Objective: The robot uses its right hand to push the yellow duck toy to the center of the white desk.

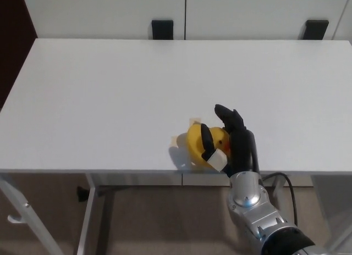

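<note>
Right hand [230,138] against yellow duck toy [199,145] on white desk [110,95].

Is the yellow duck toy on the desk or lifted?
On the desk: the yellow duck toy rests near the front edge of the white desk, shadow touching it.

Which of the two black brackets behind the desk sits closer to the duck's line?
The left black bracket: roughly above the yellow duck; the right black bracket sits near the far-right corner.

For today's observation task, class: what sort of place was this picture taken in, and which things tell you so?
Probably a robot lab or test room. A bare white desk holds only a yellow duck toy, the robot's right hand rests against it, and plain white panels stand behind.
</note>
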